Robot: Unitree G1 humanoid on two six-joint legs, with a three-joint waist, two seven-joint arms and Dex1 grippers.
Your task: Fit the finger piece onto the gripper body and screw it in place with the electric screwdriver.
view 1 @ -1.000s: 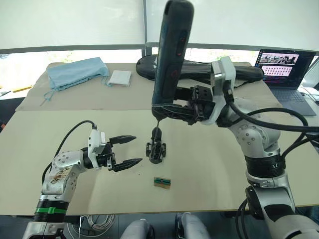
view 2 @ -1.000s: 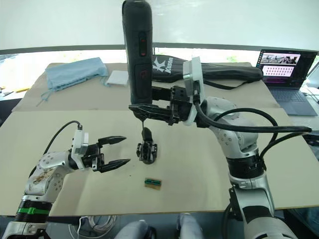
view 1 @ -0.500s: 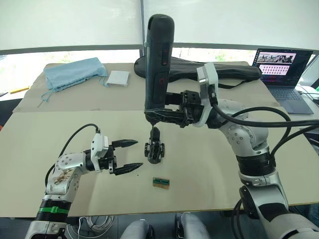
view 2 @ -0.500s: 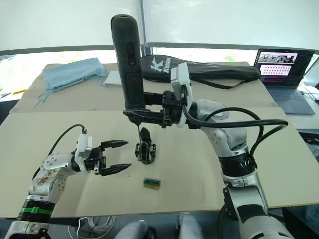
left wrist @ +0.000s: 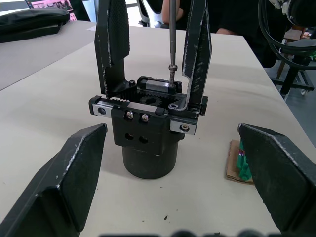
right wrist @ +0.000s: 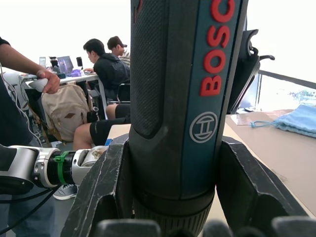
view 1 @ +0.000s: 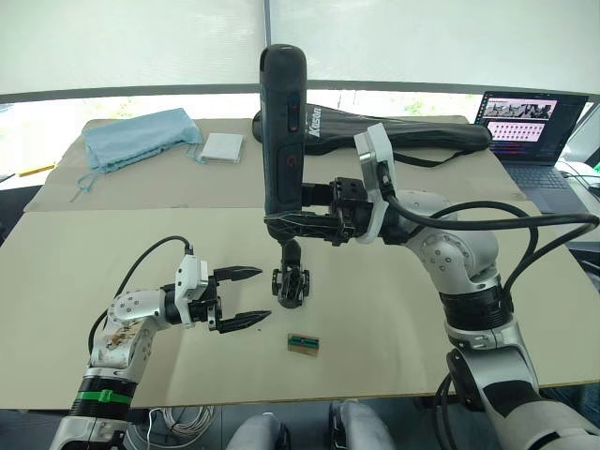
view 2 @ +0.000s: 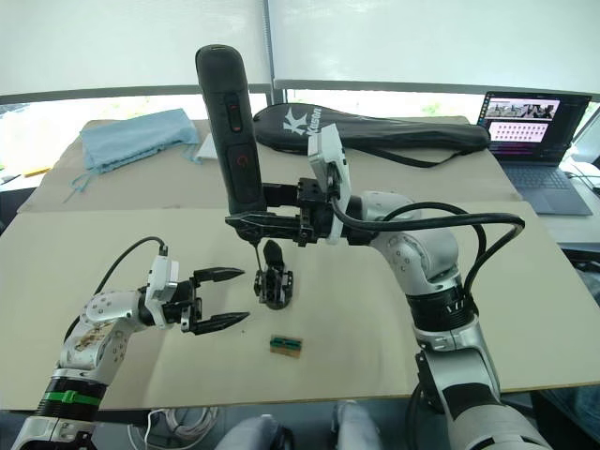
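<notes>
The right hand [view 1: 309, 223] is clamped on the electric screwdriver [view 1: 282, 131], held upright with its bit [left wrist: 171, 34] just above a screw on the gripper body [left wrist: 148, 133]. The body stands on the bench [view 1: 394, 319], finger piece [left wrist: 112, 42] fitted. The left hand [view 1: 246, 296], fingers apart, waits nearby. Keep the bit vertical; lower gently.

Beige table [view 1: 525, 309] under bright, probably blind-covered windows [view 1: 131, 42]
</notes>
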